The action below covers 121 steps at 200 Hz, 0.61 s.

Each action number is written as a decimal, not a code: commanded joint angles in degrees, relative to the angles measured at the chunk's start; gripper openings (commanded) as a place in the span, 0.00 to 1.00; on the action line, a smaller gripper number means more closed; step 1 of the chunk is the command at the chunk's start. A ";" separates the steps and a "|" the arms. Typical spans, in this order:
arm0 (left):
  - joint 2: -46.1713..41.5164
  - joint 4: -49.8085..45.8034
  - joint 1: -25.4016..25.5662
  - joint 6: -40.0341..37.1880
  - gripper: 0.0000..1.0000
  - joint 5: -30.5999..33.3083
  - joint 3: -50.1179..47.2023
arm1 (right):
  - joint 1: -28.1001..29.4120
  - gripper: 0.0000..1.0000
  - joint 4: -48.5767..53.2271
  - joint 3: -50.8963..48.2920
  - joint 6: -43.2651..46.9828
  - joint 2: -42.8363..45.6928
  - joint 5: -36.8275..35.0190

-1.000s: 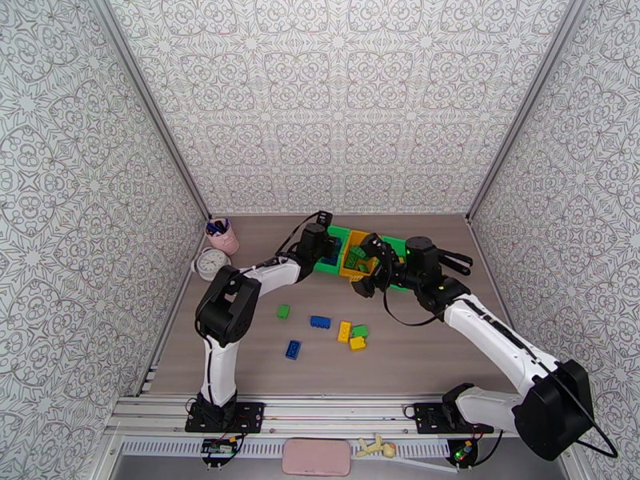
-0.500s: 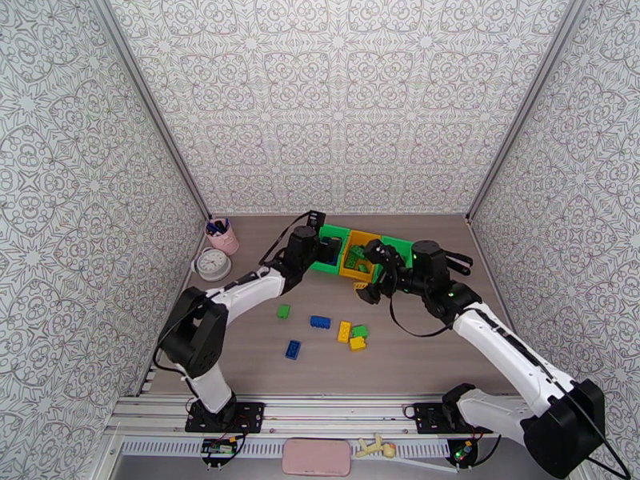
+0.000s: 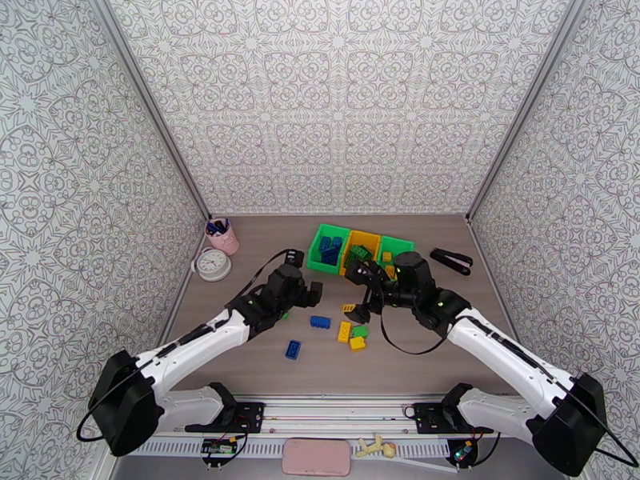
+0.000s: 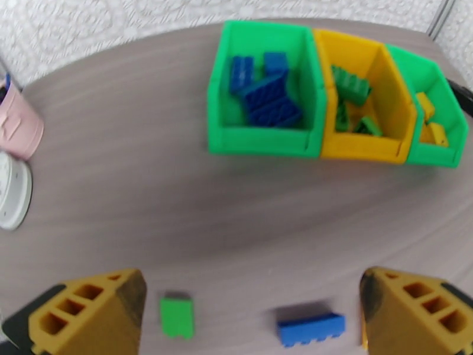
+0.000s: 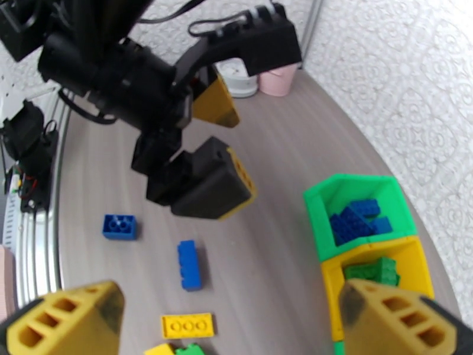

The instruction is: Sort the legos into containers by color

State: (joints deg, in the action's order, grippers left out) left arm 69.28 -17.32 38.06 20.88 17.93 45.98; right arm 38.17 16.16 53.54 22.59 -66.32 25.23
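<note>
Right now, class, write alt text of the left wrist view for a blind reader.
Three joined bins on a table: blue bricks in the left green one, green bricks in the yellow-orange middle one, yellow bricks in the right green one. Nearer, a green brick and blue brick lie between the fingertips of the open left hand.

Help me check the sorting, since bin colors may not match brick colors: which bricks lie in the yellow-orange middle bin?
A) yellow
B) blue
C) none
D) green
D: green bricks lie in the yellow-orange middle bin, while the blue ones sit in the left green bin.
</note>
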 commanded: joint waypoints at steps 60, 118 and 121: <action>7.04 -9.04 -12.59 -2.49 1.00 -9.44 -0.63 | 11.10 1.00 1.08 2.37 -2.34 -3.48 -12.58; 17.24 -19.89 -14.73 -2.28 0.87 -12.77 8.35 | 11.20 1.00 7.81 8.04 -10.48 -7.36 -15.62; 17.60 -20.33 -14.85 -2.29 0.87 -12.81 8.56 | 11.20 1.00 8.26 8.29 -10.58 -7.41 -15.64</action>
State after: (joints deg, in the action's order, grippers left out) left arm 85.12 -30.87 23.42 19.31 7.20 51.37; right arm 49.19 19.44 58.06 16.14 -72.93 11.53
